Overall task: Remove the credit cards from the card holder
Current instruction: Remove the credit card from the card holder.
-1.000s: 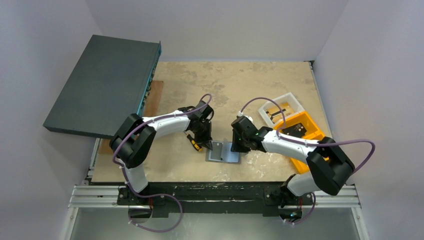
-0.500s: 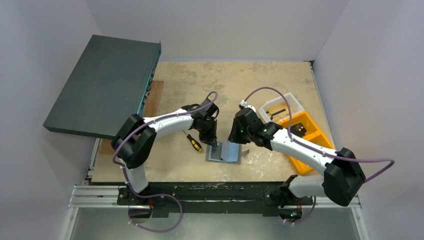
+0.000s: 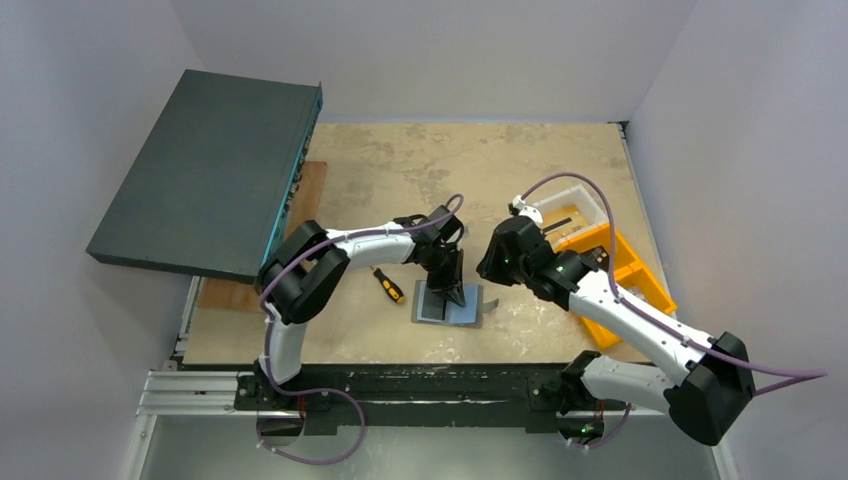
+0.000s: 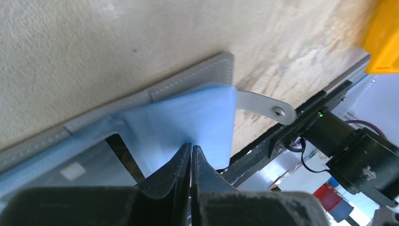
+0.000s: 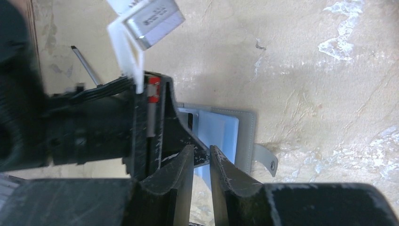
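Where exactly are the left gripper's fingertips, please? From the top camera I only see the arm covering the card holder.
Observer: The left gripper is shut, its tips on the pale blue inside flap of the card holder.
Operator: Is the closing tab caught underneath?
Observer: No, the tab lies flat on the table, past the holder's edge, snap stud showing.
Operator: And the right gripper?
Observer: The right gripper has a narrow gap between its jaws, and I see nothing held in it.

plain white walls (image 3: 430, 50), mottled tan table (image 3: 500, 160).
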Motion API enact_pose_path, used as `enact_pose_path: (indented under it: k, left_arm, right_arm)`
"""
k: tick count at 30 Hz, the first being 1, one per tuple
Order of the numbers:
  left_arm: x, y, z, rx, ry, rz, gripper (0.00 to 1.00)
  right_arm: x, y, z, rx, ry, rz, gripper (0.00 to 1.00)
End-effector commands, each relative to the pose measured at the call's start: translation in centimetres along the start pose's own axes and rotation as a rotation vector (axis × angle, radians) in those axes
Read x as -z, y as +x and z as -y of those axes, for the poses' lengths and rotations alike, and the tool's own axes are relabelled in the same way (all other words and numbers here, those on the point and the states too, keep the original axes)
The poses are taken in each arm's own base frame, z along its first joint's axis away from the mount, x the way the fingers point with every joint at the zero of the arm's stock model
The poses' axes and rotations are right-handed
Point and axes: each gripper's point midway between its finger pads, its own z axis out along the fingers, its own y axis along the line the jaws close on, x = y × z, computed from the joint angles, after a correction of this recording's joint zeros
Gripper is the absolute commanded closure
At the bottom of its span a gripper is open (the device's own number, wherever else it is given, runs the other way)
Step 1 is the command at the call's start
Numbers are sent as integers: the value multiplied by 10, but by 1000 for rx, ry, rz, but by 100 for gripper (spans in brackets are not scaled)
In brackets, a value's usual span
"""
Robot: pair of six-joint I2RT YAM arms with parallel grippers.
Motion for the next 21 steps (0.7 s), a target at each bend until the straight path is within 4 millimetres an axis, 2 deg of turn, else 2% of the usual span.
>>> enact_pose_path:
  k: [1,4,8,11,17,21]
  left_arm:
    - [-7,-8,13,20,46,-12,96]
    - [-2,-9,17,7,51,-1,95]
    - [19,-13,21,-16,38,45,93]
    - [36,-18,16,-7,25,87,92]
    - [66,-19,-23,43,-30,154,92]
    - [75,-15,-46,58,-62,159,92]
  right_arm:
    - [-8,15,7,-15,18,-43,81]
    - [-14,18,5,-14,7,-56,81]
    - [-21,23,-5,-8,-37,-88,81]
    - [-25,24,-16,-12,-77,-102,81]
    - [-39,35,-35,-22,-156,-165,80]
    - [-49,48,-44,-36,-205,-222,78]
